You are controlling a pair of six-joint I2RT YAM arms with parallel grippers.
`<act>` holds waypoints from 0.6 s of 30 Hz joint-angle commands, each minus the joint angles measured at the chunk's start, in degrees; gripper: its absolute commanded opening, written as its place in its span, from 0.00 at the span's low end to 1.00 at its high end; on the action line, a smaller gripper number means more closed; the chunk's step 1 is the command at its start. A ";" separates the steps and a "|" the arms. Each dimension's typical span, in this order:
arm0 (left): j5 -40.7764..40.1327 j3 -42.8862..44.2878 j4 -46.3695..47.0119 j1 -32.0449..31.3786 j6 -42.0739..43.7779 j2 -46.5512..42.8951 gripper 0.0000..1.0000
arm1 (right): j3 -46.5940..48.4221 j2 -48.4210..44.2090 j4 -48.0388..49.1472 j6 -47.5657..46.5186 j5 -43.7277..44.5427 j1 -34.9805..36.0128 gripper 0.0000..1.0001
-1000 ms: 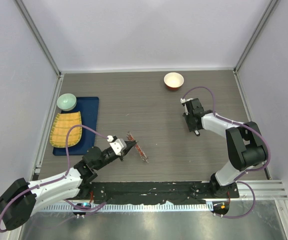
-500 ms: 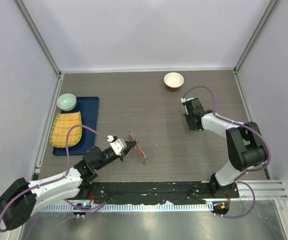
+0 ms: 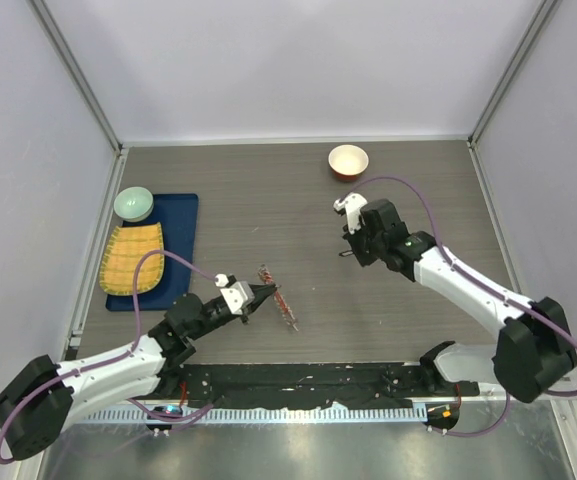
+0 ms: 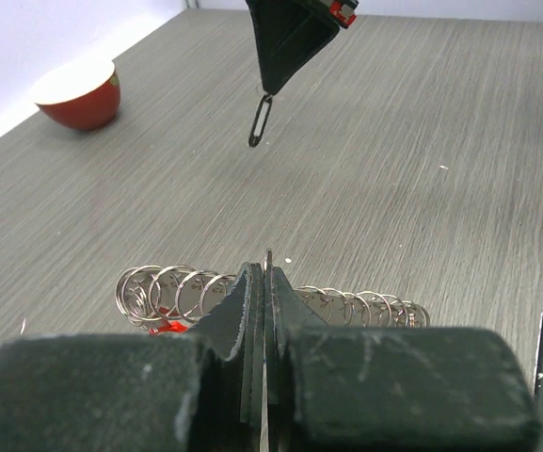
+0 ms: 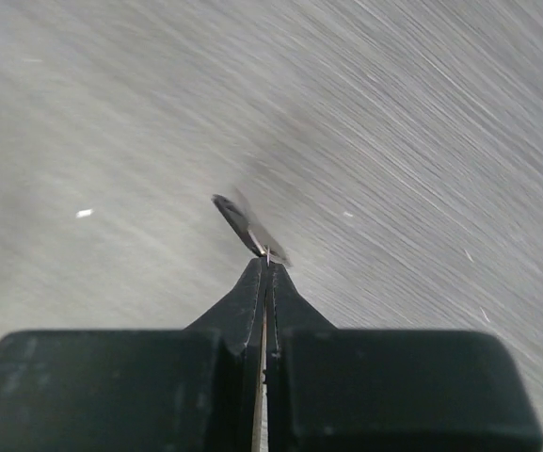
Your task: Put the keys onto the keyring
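The keyring [image 3: 282, 304], a chain of silvery rings [image 4: 163, 292] with a red clip [image 4: 169, 326], is held up above the table at centre left. My left gripper [image 3: 267, 291] is shut on one thin ring of it [image 4: 268, 258]; the chain spreads to both sides of the fingers. My right gripper [image 3: 346, 248] hovers right of centre, above the table. It is shut on a small dark key [image 5: 241, 222] that hangs from its tip [image 4: 260, 121]. The right wrist view is blurred. Other keys are out of view.
A red-rimmed white bowl [image 3: 348, 160] stands at the back, right of centre. At the left, a blue tray [image 3: 180, 230] carries a green bowl [image 3: 134, 204] and a yellow mat [image 3: 133, 260]. Walls close in both sides and the back.
My right gripper has shut on the small key, lifted it and swung left toward the middle of the table. The left gripper has stayed on the keyring.
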 commanded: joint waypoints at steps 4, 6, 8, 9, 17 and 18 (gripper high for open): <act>6.35 0.14 6.64 -0.14 1.06 -3.65 0.02 | -1.68 -9.92 0.64 -7.43 -20.35 6.42 0.01; 6.80 0.23 6.64 -0.14 0.97 -4.36 0.02 | -2.56 -11.52 1.08 -9.18 -23.25 7.65 0.01; 7.58 0.32 6.64 -0.14 0.97 -4.53 0.02 | -2.91 -13.36 1.60 -9.72 -24.66 9.67 0.01; 8.11 0.49 6.64 -0.14 0.97 -4.53 0.02 | -3.00 -13.81 1.78 -10.16 -25.80 10.29 0.01; 12.24 4.35 6.11 -0.14 1.23 -1.03 0.02 | -3.26 -16.97 2.66 -11.57 -28.70 15.48 0.01; 13.55 4.80 6.11 -0.22 1.23 -0.58 0.02 | -3.09 -17.41 2.66 -11.57 -29.15 15.66 0.01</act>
